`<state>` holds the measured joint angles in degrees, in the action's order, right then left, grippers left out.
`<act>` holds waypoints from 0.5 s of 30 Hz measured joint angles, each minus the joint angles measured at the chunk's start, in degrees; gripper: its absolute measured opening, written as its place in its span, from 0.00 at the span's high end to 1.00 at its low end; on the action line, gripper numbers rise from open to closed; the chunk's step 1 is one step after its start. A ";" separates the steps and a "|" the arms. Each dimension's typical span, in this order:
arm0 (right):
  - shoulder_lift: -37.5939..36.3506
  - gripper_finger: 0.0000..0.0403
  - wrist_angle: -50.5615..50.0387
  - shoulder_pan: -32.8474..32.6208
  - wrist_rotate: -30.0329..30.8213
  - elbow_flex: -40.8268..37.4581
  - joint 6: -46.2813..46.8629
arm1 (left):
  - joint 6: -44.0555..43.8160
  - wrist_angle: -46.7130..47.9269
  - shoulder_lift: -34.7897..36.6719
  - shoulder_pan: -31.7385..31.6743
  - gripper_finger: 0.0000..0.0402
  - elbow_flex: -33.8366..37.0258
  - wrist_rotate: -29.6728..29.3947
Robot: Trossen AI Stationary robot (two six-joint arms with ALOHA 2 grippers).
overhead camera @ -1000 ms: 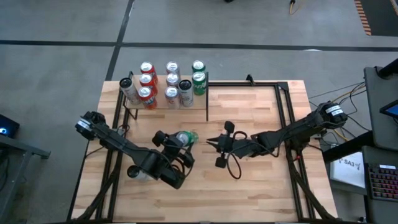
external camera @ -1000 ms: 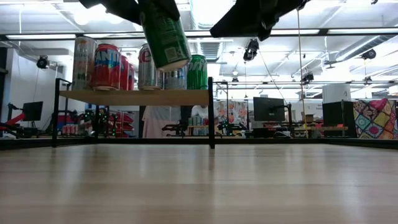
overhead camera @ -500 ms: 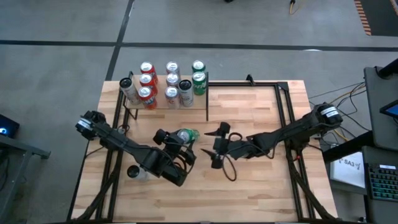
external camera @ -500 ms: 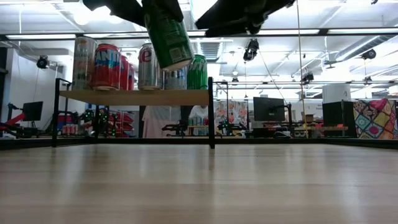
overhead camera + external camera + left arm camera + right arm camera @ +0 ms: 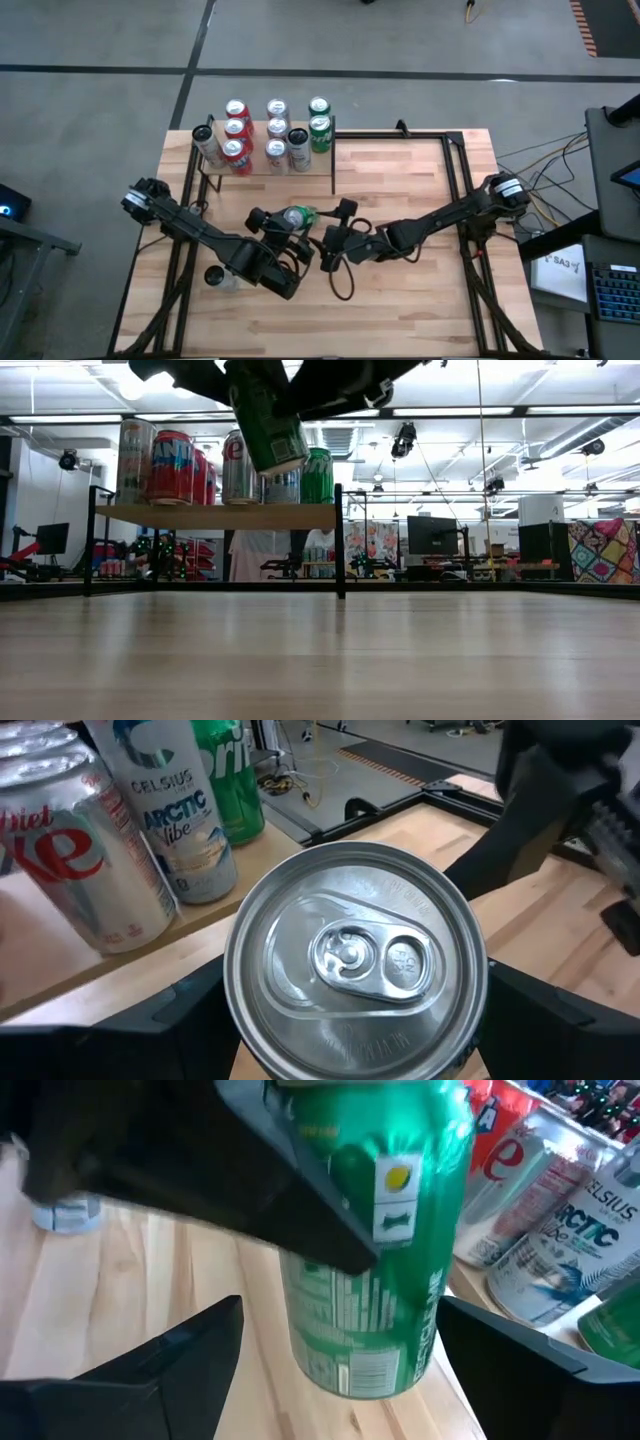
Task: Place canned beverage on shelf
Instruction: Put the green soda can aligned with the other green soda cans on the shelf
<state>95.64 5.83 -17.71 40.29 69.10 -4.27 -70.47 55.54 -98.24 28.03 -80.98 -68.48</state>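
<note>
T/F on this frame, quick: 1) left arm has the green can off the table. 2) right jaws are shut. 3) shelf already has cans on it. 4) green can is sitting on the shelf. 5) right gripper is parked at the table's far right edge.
1) True. The left gripper holds the green can in the air, clear of the table.
2) False. The right gripper has its jaws open on either side of the green can.
3) True. The shelf already carries a cluster of cans.
4) False. It hangs in front of the shelf, held by the left gripper.
5) False. The right gripper is at mid-table, right beside the green can.
</note>
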 joint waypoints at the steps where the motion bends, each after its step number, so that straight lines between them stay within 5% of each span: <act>1: 0.00 0.21 0.19 0.13 -0.02 0.08 0.13 | -0.66 0.15 0.00 0.00 0.25 0.06 0.03; 15: 0.11 0.20 0.17 3.53 -10.31 -0.07 -5.96 | 10.19 -1.27 0.00 1.19 0.25 0.12 1.70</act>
<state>95.75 6.00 -14.18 29.98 69.04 -10.23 -60.28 54.27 -98.24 29.22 -80.86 -66.77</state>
